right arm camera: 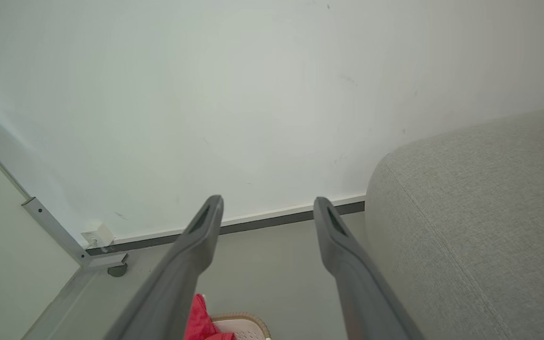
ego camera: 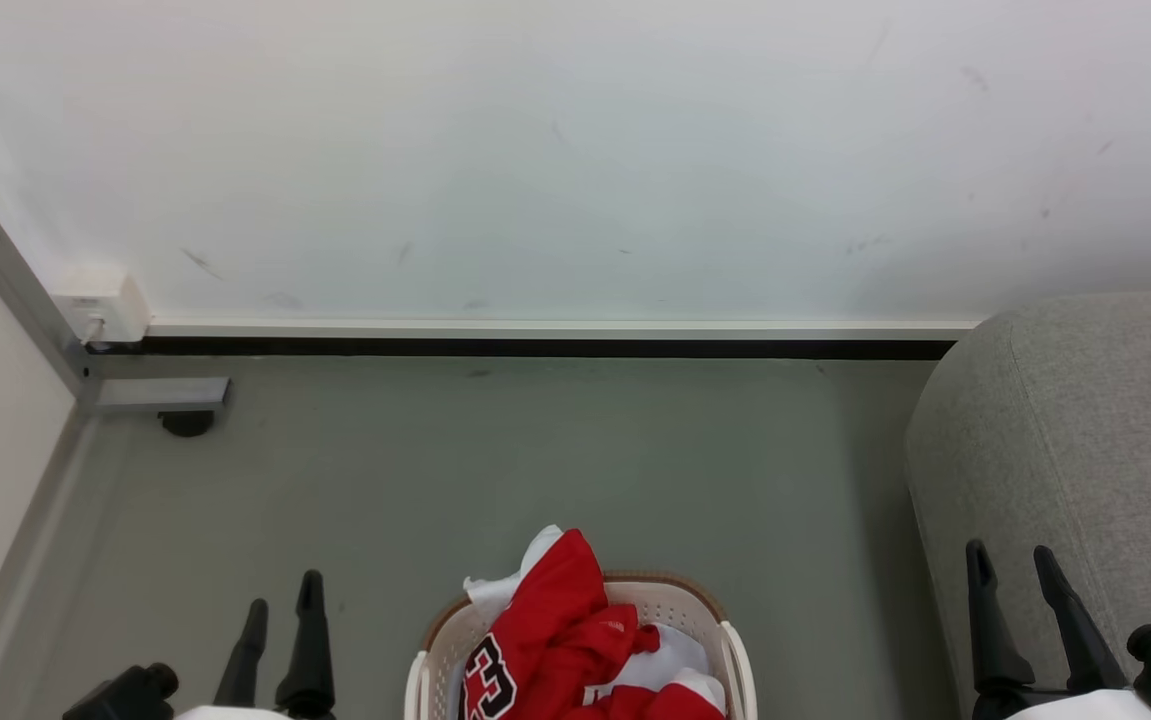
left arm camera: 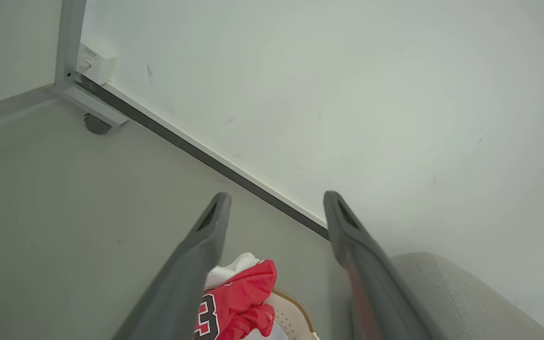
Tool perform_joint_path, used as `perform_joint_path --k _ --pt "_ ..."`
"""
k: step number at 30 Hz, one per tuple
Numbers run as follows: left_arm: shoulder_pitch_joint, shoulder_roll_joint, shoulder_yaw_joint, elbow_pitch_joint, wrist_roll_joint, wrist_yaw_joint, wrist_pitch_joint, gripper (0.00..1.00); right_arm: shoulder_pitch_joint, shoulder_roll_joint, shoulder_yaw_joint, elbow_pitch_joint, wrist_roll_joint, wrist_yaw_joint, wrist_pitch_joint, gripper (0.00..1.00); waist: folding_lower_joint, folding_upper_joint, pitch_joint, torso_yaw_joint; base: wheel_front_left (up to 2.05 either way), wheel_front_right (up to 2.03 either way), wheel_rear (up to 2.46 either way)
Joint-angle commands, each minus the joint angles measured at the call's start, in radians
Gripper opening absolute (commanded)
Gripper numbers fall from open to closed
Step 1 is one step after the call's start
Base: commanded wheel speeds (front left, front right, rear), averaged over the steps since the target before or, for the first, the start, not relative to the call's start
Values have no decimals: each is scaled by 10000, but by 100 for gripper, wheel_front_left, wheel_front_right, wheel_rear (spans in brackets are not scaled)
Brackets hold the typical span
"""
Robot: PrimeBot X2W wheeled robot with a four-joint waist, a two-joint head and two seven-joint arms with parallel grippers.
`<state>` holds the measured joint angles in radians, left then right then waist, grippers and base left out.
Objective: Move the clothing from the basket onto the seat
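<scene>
Red clothing (ego camera: 565, 640) with white trim and a black-and-white number lies piled in the white basket (ego camera: 735, 655) at the bottom centre of the head view. It also shows between the fingers in the left wrist view as clothing (left arm camera: 241, 295) in the basket (left arm camera: 293, 311). The grey seat (ego camera: 1085, 450) stands at the right, seen large as the seat (right arm camera: 479, 226) in the right wrist view. My left gripper (ego camera: 283, 590) is open, left of the basket and holding nothing. My right gripper (ego camera: 1012, 558) is open in front of the seat, also holding nothing.
A white wall with a dark skirting strip (ego camera: 535, 347) runs behind the grey floor (ego camera: 535, 460). A metal frame post (ego camera: 25, 290) with a small white box (ego camera: 103, 305) and a dark foot (ego camera: 185, 423) stands at the left corner.
</scene>
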<state>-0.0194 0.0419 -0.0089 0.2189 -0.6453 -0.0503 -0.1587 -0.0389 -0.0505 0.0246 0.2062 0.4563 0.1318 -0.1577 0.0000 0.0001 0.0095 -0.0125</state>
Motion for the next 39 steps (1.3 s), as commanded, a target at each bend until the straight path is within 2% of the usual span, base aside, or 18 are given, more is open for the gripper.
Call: perform_joint_path --k 1,20,39 --pt "44 90 -3 -105 317 34 -103 100 28 -78 24 -108 -367 -13 -114 100 0 -1 3 -6 0 0 0" --pt "213 105 -177 -75 2092 73 -532 100 165 -63 97 -56 -2083 -16 -544 100 0 -1 17 -132 0 0 0" --pt "363 116 -240 -56 3513 119 -891 100 278 -20 -4 117 -3116 -19 -906 100 0 -1 9 -222 0 0 0"
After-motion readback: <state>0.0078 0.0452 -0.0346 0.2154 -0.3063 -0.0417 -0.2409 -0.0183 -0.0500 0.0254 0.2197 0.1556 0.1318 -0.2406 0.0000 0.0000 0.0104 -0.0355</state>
